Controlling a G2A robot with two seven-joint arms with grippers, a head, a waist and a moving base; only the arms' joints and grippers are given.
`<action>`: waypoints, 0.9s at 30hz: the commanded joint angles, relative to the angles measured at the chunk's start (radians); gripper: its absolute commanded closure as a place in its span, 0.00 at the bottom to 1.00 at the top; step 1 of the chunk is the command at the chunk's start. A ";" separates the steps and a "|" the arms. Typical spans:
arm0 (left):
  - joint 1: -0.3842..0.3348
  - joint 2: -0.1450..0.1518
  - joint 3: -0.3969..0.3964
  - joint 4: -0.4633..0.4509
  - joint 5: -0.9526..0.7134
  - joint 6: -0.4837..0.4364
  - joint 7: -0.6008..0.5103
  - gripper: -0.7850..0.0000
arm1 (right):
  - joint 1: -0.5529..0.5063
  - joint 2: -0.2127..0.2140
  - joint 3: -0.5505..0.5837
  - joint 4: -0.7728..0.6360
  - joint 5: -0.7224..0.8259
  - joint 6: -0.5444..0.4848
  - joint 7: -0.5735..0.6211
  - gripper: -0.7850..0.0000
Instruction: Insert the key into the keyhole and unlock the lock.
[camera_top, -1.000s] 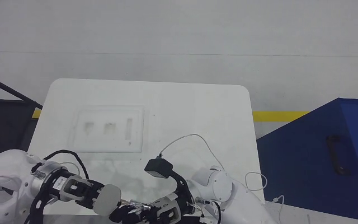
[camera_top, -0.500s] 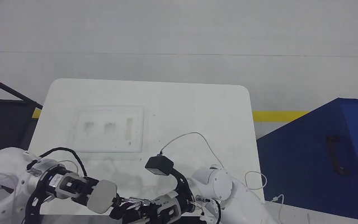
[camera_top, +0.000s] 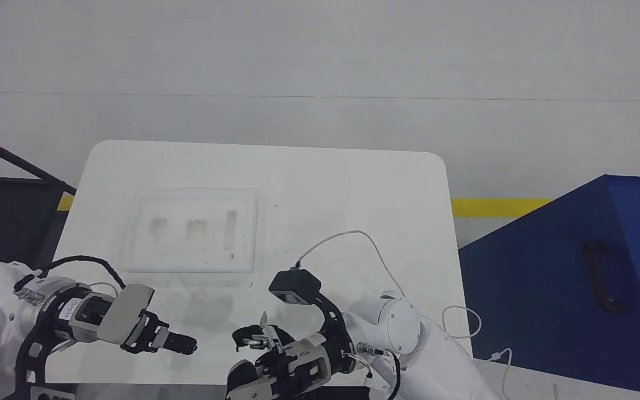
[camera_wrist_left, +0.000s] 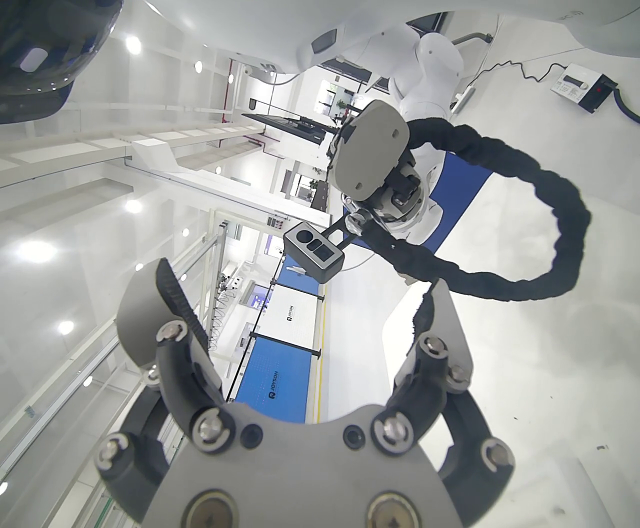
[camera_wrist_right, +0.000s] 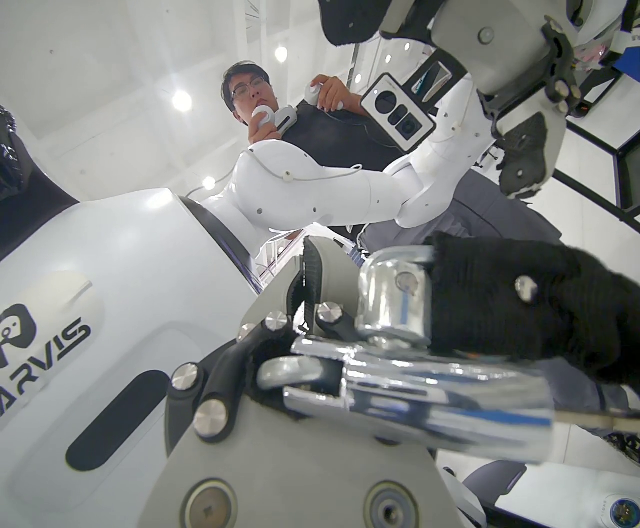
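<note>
Top view: left gripper (camera_top: 180, 345) and right gripper (camera_top: 255, 340) sit nearer the robot than the tray (camera_top: 190, 232), at the table (camera_top: 380, 200) edge. Left wrist view: left gripper (camera_wrist_left: 300, 295) is spread and holds nothing. Right wrist view: right gripper (camera_wrist_right: 395, 310) pinches the chromed lock (camera_wrist_right: 415, 380). Judged heavy, rigid and slippery, it is best clamped across the body, leaving the keyhole end exposed.

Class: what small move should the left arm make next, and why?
Likely bring the left pincer toward the lock: it gapes empty and apart, while the right pincer clamps the lock.
</note>
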 joint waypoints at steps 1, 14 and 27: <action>0.000 0.000 0.000 0.000 0.000 0.000 0.000 0.00 | -0.009 0.002 0.004 -0.013 -0.034 0.015 -0.031 1.00; 0.000 0.000 0.000 0.000 0.000 0.000 0.000 0.00 | -0.034 0.002 -0.001 -0.022 0.037 -0.010 -0.005 1.00; 0.022 0.047 0.109 -0.008 -0.730 -0.444 -0.427 0.00 | -0.083 0.009 0.027 -0.046 0.054 0.031 -0.073 1.00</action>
